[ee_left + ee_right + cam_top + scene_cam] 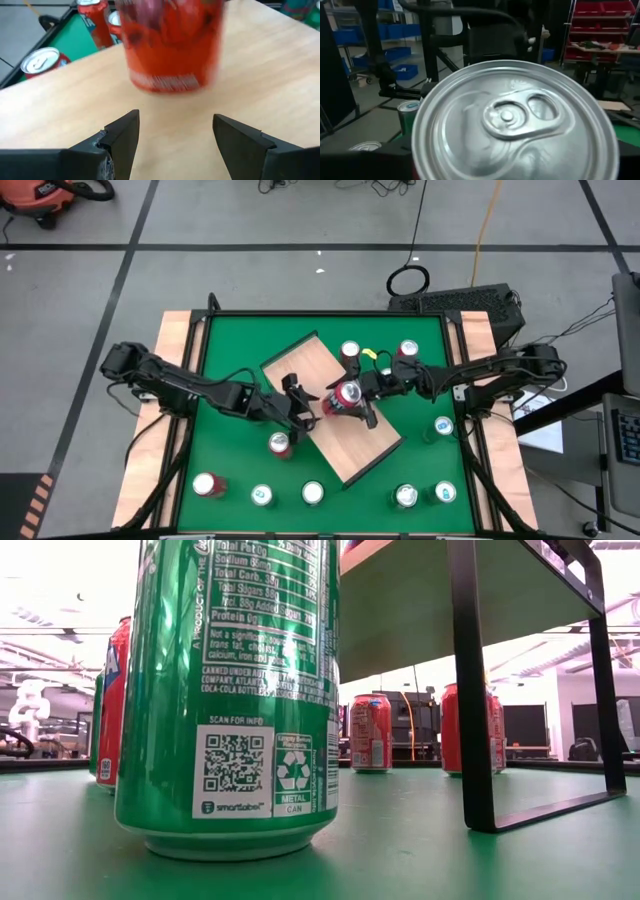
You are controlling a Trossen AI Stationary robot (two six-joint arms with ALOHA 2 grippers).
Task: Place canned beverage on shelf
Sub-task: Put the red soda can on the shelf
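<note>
The shelf is the wide wooden board we see in the middle of the green table. A red can is held just above it. Our right gripper is around the can, fingers at its sides. Our left gripper waits just beside the can, fingers apart, holding nothing.

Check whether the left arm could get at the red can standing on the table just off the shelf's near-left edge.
Probably yes. That red can stands on the green table close below the left hand, whose fingers are open, with nothing between.
</note>
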